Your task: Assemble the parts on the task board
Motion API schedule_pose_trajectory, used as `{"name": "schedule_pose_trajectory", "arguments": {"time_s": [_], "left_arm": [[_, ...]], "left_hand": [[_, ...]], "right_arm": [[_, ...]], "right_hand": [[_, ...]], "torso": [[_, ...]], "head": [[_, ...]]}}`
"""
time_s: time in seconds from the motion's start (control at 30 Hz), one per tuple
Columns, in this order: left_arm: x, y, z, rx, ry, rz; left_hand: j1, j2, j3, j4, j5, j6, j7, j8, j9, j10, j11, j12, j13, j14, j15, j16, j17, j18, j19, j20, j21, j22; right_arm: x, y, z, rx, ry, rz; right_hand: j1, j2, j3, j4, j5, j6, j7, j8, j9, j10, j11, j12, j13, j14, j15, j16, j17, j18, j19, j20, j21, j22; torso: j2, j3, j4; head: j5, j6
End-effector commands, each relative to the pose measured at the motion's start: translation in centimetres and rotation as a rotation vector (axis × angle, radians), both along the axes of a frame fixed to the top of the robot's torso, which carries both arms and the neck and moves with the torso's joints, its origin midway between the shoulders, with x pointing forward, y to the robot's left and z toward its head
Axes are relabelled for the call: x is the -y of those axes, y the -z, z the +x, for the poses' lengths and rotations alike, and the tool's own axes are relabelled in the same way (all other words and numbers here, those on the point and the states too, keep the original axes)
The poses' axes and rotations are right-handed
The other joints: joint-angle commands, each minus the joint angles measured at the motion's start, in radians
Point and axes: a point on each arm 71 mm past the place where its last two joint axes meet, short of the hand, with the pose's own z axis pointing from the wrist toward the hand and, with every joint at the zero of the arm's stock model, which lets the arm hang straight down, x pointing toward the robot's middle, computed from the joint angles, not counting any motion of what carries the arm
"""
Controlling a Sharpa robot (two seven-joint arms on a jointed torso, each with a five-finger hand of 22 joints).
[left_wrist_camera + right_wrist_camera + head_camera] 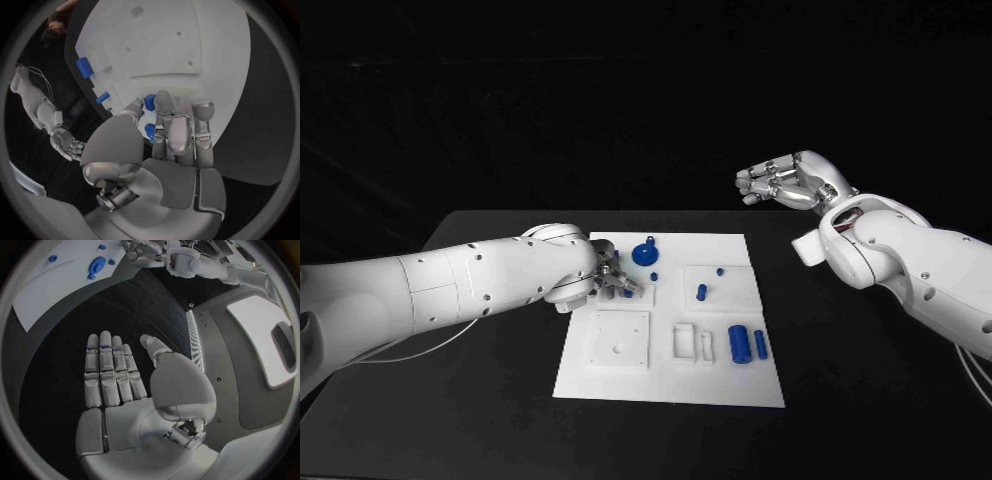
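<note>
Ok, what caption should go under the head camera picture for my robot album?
Left hand reaches among blue parts on the white task board; right hand waits raised.

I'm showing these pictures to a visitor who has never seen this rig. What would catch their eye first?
Probably the white task board in the middle of the black table, dotted with small blue parts such as the round blue disc near its far edge. Next, the silver left hand held just above the board among blue pieces, while the silver right hand is raised off to the side, fingers apart, holding nothing.
</note>
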Motion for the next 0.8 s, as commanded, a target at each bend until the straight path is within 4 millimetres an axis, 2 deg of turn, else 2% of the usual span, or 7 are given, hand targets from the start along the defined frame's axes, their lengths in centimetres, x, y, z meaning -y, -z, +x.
{"name": "schedule_pose_trajectory", "arguments": {"time_s": [0.03,0.07,0.1,0.2,0.47,0.7,0.8], "left_arm": [[0.0,0.0,0.0,-0.003,0.010,-0.018],[-0.1,0.0,0.0,-0.006,0.011,-0.017],[-0.2,0.0,0.0,-0.008,0.013,-0.016],[-0.4,0.0,0.0,-0.016,0.014,-0.022],[-0.7,-0.5,-0.2,-0.041,0.009,-0.055],[-0.9,-1.7,0.1,-0.034,-0.007,-0.096],[-1.1,-2.5,0.3,-0.038,-0.020,-0.131]], "left_hand": [[-0.007,-0.038,-0.001,0.029,-0.079,-0.003,0.008,-0.003,-0.001,-0.010,0.001,0.004,0.000,-0.009,0.002,-0.006,-0.004,0.000,-0.007,-0.001,-0.013,0.048],[-0.015,-0.054,-0.006,0.043,-0.099,-0.005,0.010,-0.004,-0.002,-0.012,0.002,0.003,-0.001,-0.011,0.003,-0.009,-0.007,0.001,-0.010,-0.001,-0.021,0.046],[-0.033,-0.074,-0.019,0.061,-0.105,-0.009,0.011,-0.007,-0.004,-0.015,0.003,0.000,-0.002,-0.015,0.002,-0.015,-0.012,0.001,-0.015,-0.001,-0.033,0.043],[-0.043,-0.097,-0.039,0.102,-0.106,-0.010,0.012,-0.012,-0.008,-0.014,0.003,-0.005,-0.004,-0.017,0.001,-0.018,-0.013,-0.002,-0.018,-0.004,-0.042,0.041],[-0.023,-0.095,-0.080,0.107,-0.106,-0.012,0.014,-0.019,-0.011,-0.015,0.002,-0.009,-0.002,-0.017,0.001,-0.024,-0.015,-0.003,-0.016,-0.005,-0.049,0.041],[-0.024,-0.091,-0.079,0.107,-0.106,-0.012,0.013,-0.020,-0.012,-0.016,0.002,-0.008,0.000,-0.017,0.000,-0.024,-0.014,-0.003,-0.015,-0.006,-0.050,0.041],[-0.008,-0.078,-0.071,0.102,-0.106,-0.015,0.014,-0.023,-0.014,-0.017,0.002,-0.008,0.001,-0.017,0.000,-0.024,-0.013,-0.002,-0.016,-0.006,-0.054,0.040]], "right_arm": [[-0.1,0.1,0.0,-0.011,-0.009,0.003],[0.0,0.2,0.0,-0.011,-0.008,0.003],[0.0,0.2,0.0,-0.012,-0.007,0.003],[0.0,0.3,0.0,-0.014,-0.006,0.003],[0.1,0.4,0.0,-0.018,-0.004,0.002],[0.2,0.5,0.0,-0.018,-0.003,0.001],[0.3,0.5,0.0,-0.020,-0.002,0.003]], "right_hand": [[-0.001,0.007,-0.019,0.003,0.000,-0.008,0.001,0.001,0.001,-0.009,0.000,-0.004,-0.001,-0.007,0.004,-0.004,0.001,-0.006,-0.002,0.003,-0.006,-0.001],[-0.001,0.007,-0.019,0.003,0.000,-0.008,0.001,0.001,0.001,-0.009,0.000,-0.004,-0.001,-0.007,0.004,-0.004,0.001,-0.006,-0.002,0.003,-0.006,-0.001],[-0.002,0.006,-0.020,0.004,0.000,-0.008,0.001,0.001,0.001,-0.010,0.000,-0.004,-0.001,-0.008,0.004,-0.005,0.000,-0.007,-0.003,0.004,-0.006,-0.001],[-0.004,0.005,-0.023,0.005,0.001,-0.010,0.002,0.000,0.001,-0.011,0.001,-0.005,-0.001,-0.009,0.005,-0.005,0.000,-0.007,-0.004,0.004,-0.007,-0.001],[-0.001,0.009,-0.044,0.013,0.004,-0.015,0.004,0.001,0.001,-0.016,0.003,-0.004,-0.001,-0.023,0.010,-0.005,-0.001,-0.008,-0.014,0.009,-0.015,-0.003],[0.003,0.010,-0.045,0.012,0.000,-0.014,0.003,0.001,0.001,-0.019,0.004,-0.004,-0.001,-0.027,0.011,-0.005,-0.002,-0.007,-0.016,0.010,-0.016,-0.003],[0.003,0.010,-0.045,0.012,0.000,-0.014,0.003,0.001,0.001,-0.019,0.004,-0.004,-0.001,-0.027,0.011,-0.005,-0.002,-0.007,-0.016,0.010,-0.016,-0.003]], "torso": [[0.000,-0.0003,-0.0003],[0.000,-0.0008,-0.0002],[0.000,-0.0006,-0.0002],[-0.001,-0.0007,-0.0007],[-0.001,0.0011,-0.0004],[0.000,0.0001,0.0009],[0.000,0.0004,0.0010]], "head": [[0.000,0.002],[-0.001,0.004],[-0.001,0.004],[-0.001,0.007],[-0.004,0.010],[-0.006,0.016],[-0.006,0.019]]}}
